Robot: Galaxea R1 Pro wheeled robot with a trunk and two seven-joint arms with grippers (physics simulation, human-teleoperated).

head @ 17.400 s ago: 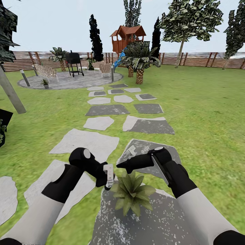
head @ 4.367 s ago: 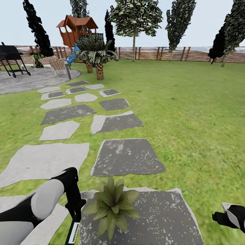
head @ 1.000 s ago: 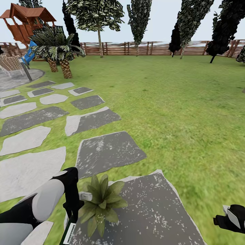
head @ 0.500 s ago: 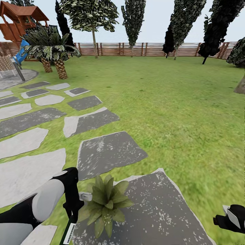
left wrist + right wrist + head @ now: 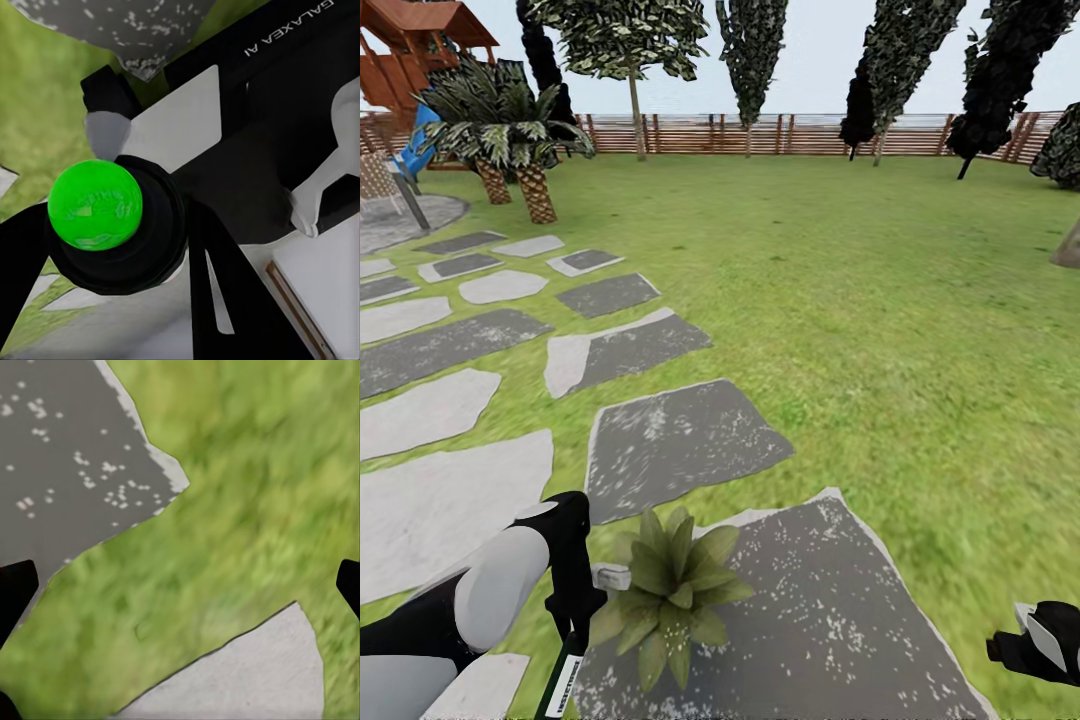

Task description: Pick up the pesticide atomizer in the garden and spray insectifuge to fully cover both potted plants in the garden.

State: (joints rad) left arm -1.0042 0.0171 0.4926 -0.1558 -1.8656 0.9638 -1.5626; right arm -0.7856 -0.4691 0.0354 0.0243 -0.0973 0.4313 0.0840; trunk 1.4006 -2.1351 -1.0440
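Low in the head view, a potted plant (image 5: 672,592) is sitting at the far left corner of a dark speckled stone slab (image 5: 810,620), its pointed green leaves spreading in a rosette over the slab's edge and the grass. Just to its left, the left arm (image 5: 480,600) is reaching in from the lower left of the frame, with the left gripper (image 5: 565,680) pointing downward near the bottom edge; whether its jaws are apart or together cannot be told. At the lower right corner, the right gripper (image 5: 1040,640) is hanging over the lawn (image 5: 880,330), well apart from the plant, and in the right wrist view its two dark fingertips (image 5: 15,589) are standing wide apart at opposite edges with only grass and slab corners between them. More grey stepping slabs (image 5: 615,350) are running toward the upper left, where two palms (image 5: 510,135) are standing before a red wooden playhouse (image 5: 410,50). Across the top, a brown slatted fence (image 5: 760,135) is lining the lawn behind tall trees (image 5: 750,50).
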